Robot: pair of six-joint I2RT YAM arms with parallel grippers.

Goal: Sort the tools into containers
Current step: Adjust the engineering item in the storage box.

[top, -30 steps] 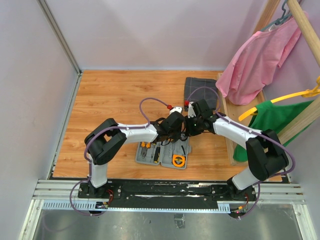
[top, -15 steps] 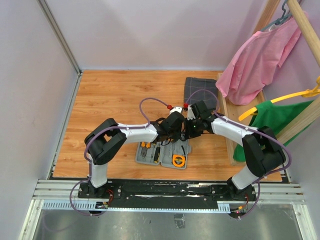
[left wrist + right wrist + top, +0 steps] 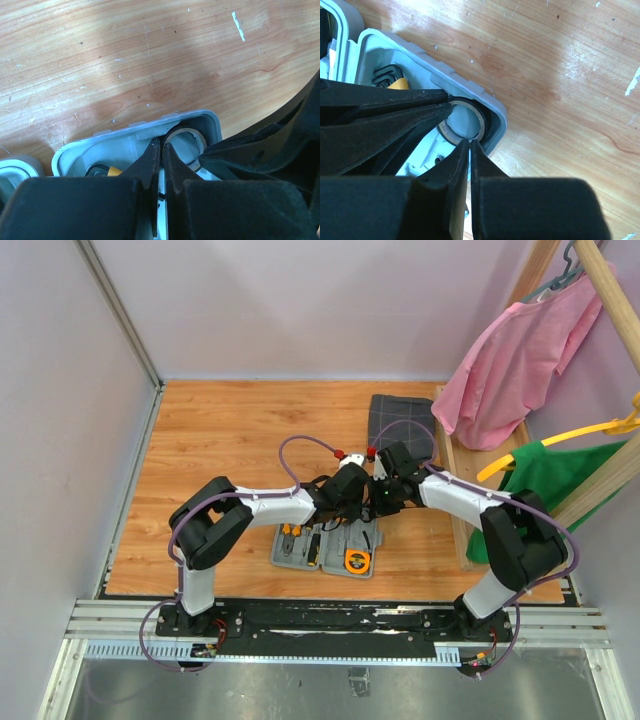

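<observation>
Two pincers, my left [image 3: 160, 146] and right [image 3: 469, 142], both pinched closed, nothing seen gripped. Tips meet at roll of black tape in corner of open grey tool case [image 3: 95, 140] on wooden counter [image 3: 230, 430]; orange tape measure [image 3: 356, 560] inside.

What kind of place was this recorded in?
Likely a staged robot test cell, not a real workshop: plain walls box in a wood-look table, an aluminium rail carries the arms, and garments hang right of a tool case.
</observation>
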